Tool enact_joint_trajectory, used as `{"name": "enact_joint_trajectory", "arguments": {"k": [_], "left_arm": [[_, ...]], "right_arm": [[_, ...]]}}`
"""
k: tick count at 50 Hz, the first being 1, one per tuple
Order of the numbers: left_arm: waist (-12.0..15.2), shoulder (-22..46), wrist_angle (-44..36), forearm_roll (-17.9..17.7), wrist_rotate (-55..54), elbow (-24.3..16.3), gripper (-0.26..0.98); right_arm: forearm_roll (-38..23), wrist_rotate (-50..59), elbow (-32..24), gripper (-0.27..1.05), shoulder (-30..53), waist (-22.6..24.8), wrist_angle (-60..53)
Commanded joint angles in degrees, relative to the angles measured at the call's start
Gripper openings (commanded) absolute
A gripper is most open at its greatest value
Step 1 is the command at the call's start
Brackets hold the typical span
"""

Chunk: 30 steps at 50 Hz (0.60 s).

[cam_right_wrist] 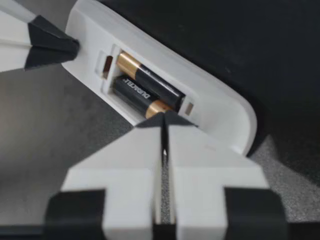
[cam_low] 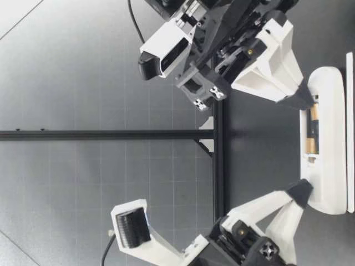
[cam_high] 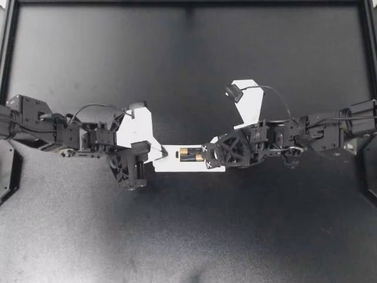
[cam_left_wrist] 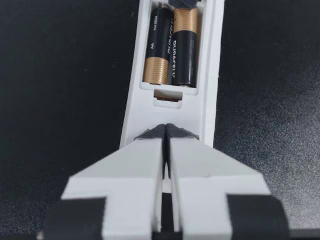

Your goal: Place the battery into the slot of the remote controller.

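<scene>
Both batteries [cam_high: 191, 154] lie side by side in the open slot of the white remote controller [cam_high: 172, 164] on the dark table [cam_high: 177, 236]
My left gripper [cam_high: 161, 154] has its fingers pressed together, gripping nothing, tips on the remote controller's end just beside the slot; my right gripper [cam_high: 207, 160], likewise closed and empty, has its tips at the end of the nearer battery [cam_right_wrist: 135, 92]
</scene>
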Motion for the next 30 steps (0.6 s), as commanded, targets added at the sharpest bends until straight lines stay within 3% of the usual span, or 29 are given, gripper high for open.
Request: {"name": "enact_joint_trajectory", "arguments": {"k": [1, 8, 18, 30], "left_arm": [[-0.2, 0.0, 0.4, 0.0, -0.1, 0.5, -0.15], [-0.4, -0.9, 0.4, 0.0, -0.2, -0.6, -0.15], [-0.5, -2.9, 0.1, 0.0, 0.0, -4.6, -0.15], [-0.4, 2.6, 0.5, 0.0, 0.1, -9.6, -0.15]], "right_arm": [[-0.4, -0.2, -0.7, -0.13, -1.8, 0.3, 0.2], [-4.0, -0.6, 0.2, -0.13, -5.0, 0.3, 1.8], [-14.3, -0.5, 1.2, -0.14, -12.1, 0.2, 5.6], [-21.0, -0.4, 4.0, -0.14, -15.1, -0.5, 7.3]]}}
